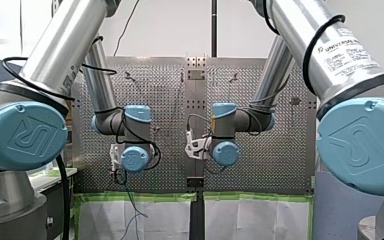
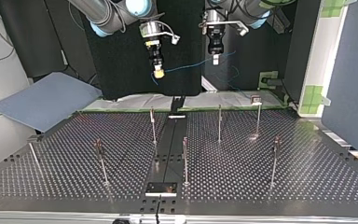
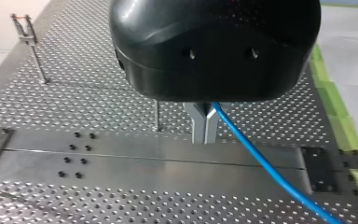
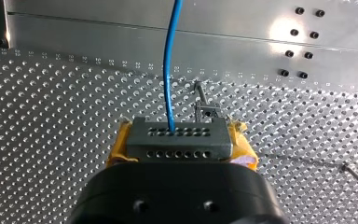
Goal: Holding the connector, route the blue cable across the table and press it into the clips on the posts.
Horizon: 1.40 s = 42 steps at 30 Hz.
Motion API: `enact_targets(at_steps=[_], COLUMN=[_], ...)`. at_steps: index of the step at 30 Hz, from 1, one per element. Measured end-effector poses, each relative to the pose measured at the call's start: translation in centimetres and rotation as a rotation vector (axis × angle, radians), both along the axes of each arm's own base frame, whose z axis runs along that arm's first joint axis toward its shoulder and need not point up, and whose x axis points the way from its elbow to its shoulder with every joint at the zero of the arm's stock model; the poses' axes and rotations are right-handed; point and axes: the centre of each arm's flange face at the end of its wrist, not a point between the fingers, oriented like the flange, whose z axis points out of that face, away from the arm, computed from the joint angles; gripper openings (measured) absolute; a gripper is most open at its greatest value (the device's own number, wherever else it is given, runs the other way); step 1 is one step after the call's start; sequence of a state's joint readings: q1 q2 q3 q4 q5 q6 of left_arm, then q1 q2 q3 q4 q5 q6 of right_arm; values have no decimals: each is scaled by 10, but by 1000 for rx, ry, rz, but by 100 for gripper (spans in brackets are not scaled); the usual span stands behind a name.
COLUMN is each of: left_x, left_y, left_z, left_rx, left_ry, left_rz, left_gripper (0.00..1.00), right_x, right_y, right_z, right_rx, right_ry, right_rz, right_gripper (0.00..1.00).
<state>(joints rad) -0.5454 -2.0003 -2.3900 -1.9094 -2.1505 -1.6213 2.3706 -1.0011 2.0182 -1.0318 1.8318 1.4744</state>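
Right pincer (image 4: 181,151) tight around grey connector (image 4: 177,135); left pincer (image 3: 204,134) tight around blue cable (image 3: 261,163).

The counter (image 2: 307,177) is perforated metal with a brushed sheen that throws glare, and its thin posts (image 2: 219,123) are plain metal. The blue cable (image 4: 168,70) has a smooth, slightly glossy jacket, and the connector (image 4: 177,140) looks like matt grey plastic. My right hand (image 4: 181,147) has dull yellow pads (image 4: 120,147) under a smooth black shell; my left hand (image 3: 205,123) has bare metal fingers (image 3: 196,126).
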Motion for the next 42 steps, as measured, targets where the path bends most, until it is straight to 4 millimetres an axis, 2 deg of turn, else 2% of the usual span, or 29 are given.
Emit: enact_targets(at_steps=[18, 22, 32, 42], left_x=[-1, -1, -1, -1], left_y=[1, 1, 1, 1], left_z=[-3, -3, -3, -3], left_rx=[12, 12, 12, 12], left_ry=[18, 18, 18, 18], left_rz=[0, 0, 0, 0], left_gripper=[0, 0, 0, 0], right_x=[1, -1, -16, -18], right_y=[2, 5, 18, 20], right_z=[-2, -16, -68, -77], right_rx=[5, 34, 148, 163], right_ry=[6, 37, 162, 179], right_rz=[0, -16, -31, -32], right_gripper=[0, 0, 0, 0])
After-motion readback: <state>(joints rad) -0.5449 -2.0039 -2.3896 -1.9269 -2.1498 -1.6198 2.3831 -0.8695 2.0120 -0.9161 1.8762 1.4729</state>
